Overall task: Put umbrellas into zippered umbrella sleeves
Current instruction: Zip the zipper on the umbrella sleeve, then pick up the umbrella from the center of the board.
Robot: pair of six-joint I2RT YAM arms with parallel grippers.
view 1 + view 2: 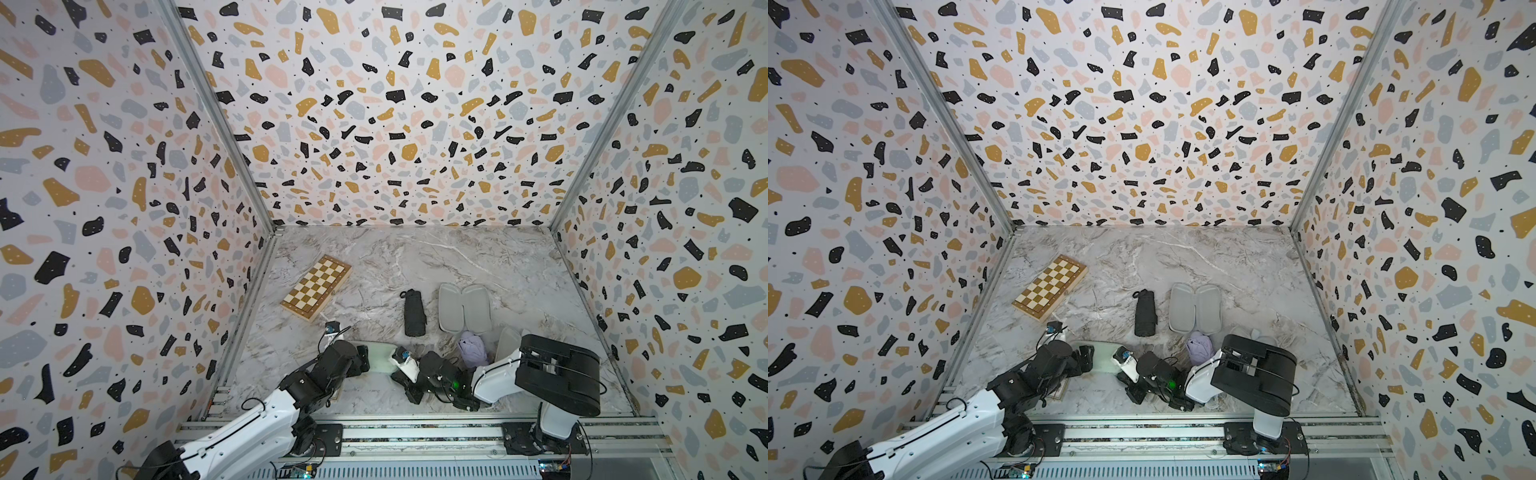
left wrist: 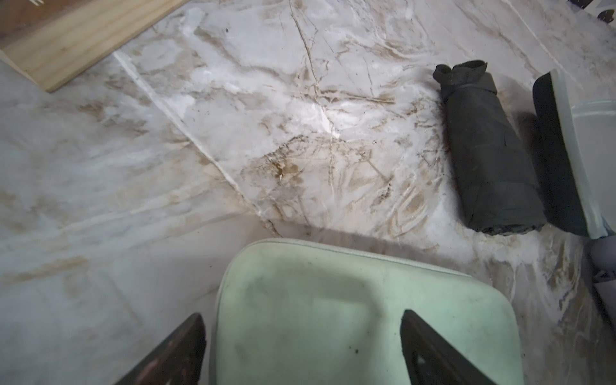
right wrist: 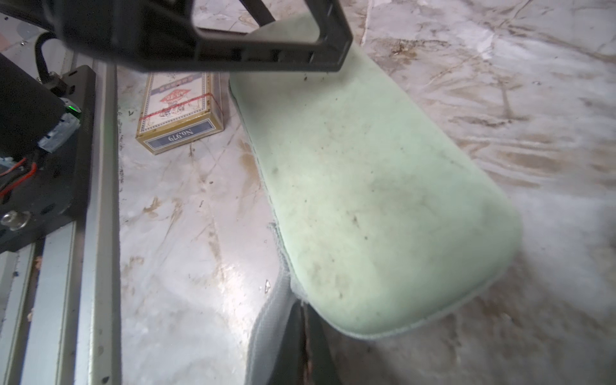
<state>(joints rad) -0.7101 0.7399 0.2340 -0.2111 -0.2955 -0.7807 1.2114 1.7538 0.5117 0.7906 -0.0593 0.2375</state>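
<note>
A closed mint green sleeve (image 1: 380, 358) (image 2: 350, 316) (image 3: 366, 186) lies at the table's front between my two grippers. My left gripper (image 2: 302, 315) is open, with its fingers on either side of one end of the sleeve. My right gripper (image 3: 303, 306) is shut with its tips at the zip edge of the other end; a grip on the zip cannot be told. Farther back lies a black umbrella (image 1: 414, 313) (image 2: 483, 156) beside an open black sleeve with grey lining (image 1: 464, 307). A lilac umbrella (image 1: 473, 349) lies by the right arm. Another sleeve (image 1: 508, 343) is partly hidden behind that arm.
A wooden chessboard box (image 1: 316, 286) (image 2: 66, 40) lies at the back left. A small card box (image 3: 181, 110) sits near the front rail (image 1: 415, 432), beside the mint sleeve. Patterned walls close in the table on three sides.
</note>
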